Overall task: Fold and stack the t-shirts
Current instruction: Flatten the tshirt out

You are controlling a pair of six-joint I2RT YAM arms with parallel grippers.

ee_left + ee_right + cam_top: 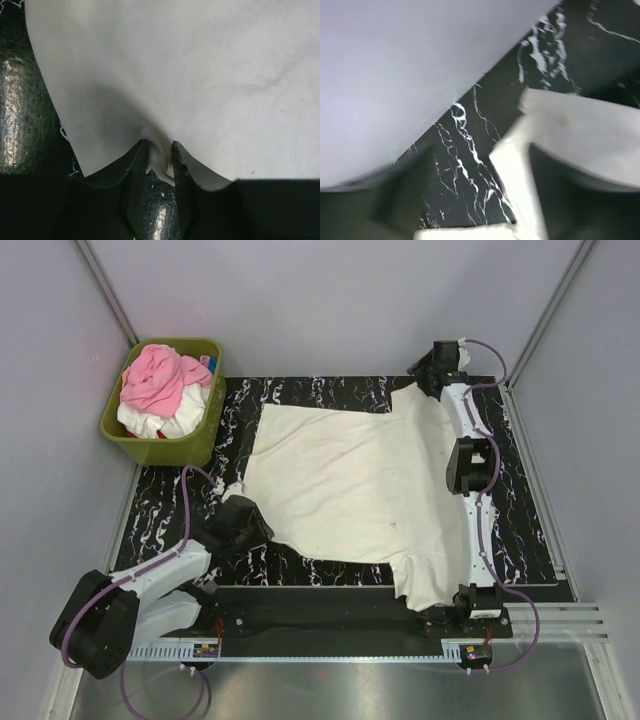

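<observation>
Cream t-shirt (350,485) spread flat on the black marbled mat (300,390). It covers the mat's middle and right side, and one sleeve reaches toward the far-right corner. The other sleeve drapes over the near edge beside the right arm's base. A pink t-shirt (160,375) and a white t-shirt (160,422) lie bunched in the olive-green basket (205,435), off the mat's far-left corner.

The left gripper (160,147) sits at the cream shirt's left edge, close to its near-left corner. Its fingers (132,165) stand narrow, with a small puckered fold of cloth pinched between them. The right gripper (425,378) hangs over the far-right corner, just beside the far sleeve. The right wrist view is blurred, but its fingers are apart and hold no cloth.

Likely step: taking hold of the shirt for a first fold.

Hazards, as judged:
- **Slipping pinch:** the left hold takes only a thin tuck at the very edge. A quick lift or sideways pull could draw the cloth out of the fingers.
- **Uneven fold:** while the right gripper has no cloth, pulling from the left alone would drag and skew the shirt rather than fold it.
- **Caught sleeve:** the sleeve overhanging the near edge may snag on the arm's base and wrinkle the fold.
</observation>
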